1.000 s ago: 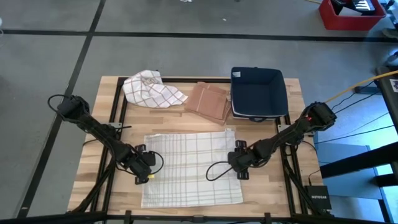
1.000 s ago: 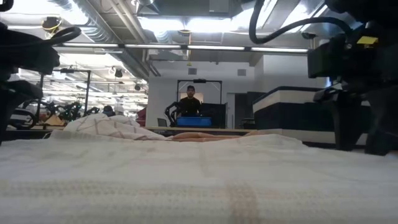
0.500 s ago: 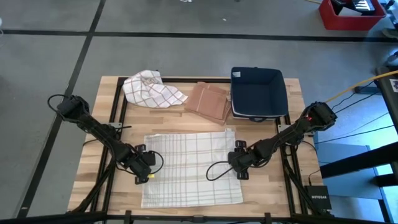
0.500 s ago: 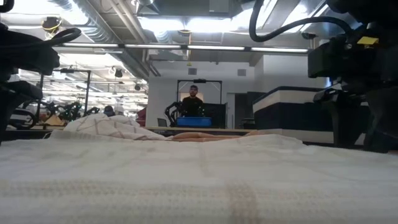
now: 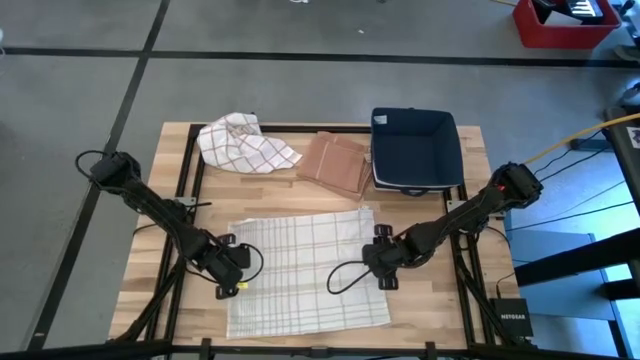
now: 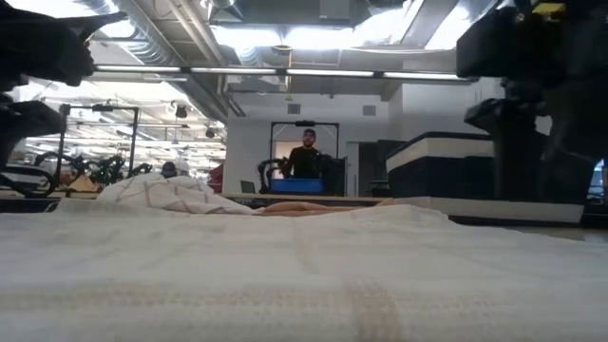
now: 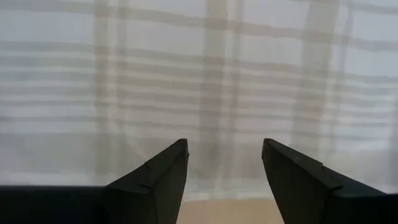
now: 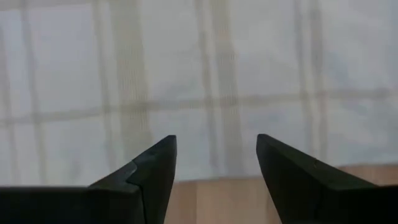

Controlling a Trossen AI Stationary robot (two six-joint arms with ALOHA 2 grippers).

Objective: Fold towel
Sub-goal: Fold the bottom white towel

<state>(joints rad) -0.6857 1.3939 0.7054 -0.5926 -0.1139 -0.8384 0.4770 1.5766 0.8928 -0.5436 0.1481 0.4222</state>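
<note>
Plaid towel [image 5: 305, 268] lay flat, front-centre of wooden table [image 5: 150, 262]. My left gripper [image 5: 232, 268] at its left edge, fingers spread. My right gripper [image 5: 381, 259] had risen over right edge, fingers wide, nothing held. Both grippers were lifting off the towel; fold not begun.

Right gripper [image 5: 377, 262] rose over towel's right edge.

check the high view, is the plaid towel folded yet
No, the towel lies spread flat in a single layer on the table, with a gripper at each side edge.
</note>
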